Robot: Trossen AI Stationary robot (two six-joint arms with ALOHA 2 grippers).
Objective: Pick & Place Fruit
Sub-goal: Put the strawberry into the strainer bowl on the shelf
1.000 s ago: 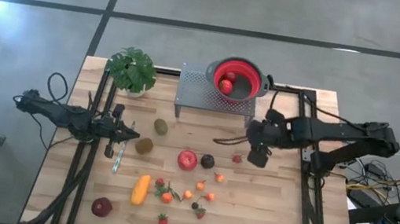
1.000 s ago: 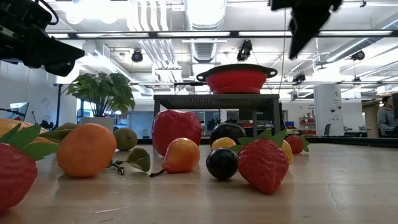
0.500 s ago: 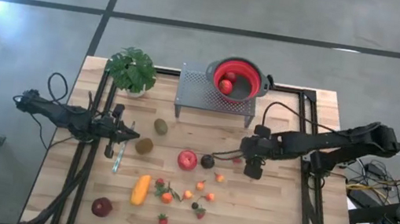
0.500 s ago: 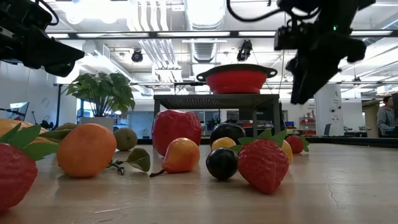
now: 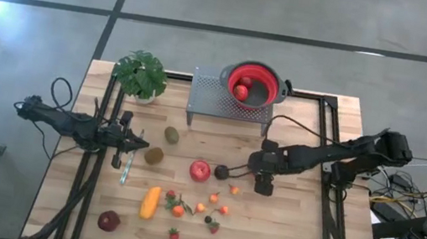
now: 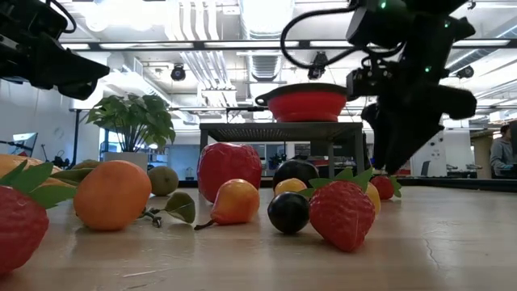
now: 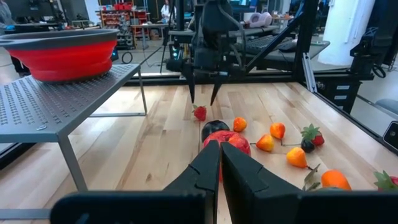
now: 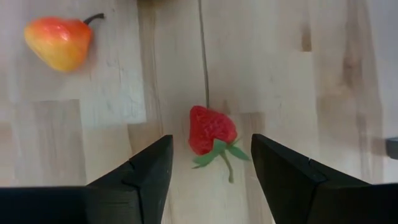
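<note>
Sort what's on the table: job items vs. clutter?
Job: strawberry under the open right gripper, red apples, dark plum, kiwis, long orange piece.
Clutter: potted plant, perforated metal stand.

Two kiwis (image 5: 171, 135), a few red apples (image 5: 200, 170), roughly four strawberries (image 8: 211, 130), view poor

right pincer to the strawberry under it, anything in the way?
Nothing visible. The right pincer hangs open directly over the strawberry, which lies alone on bare table between the fingers. The nearest other fruit, an orange-red pear, sits well off to one side. The dark plum is also clear of it.
</note>
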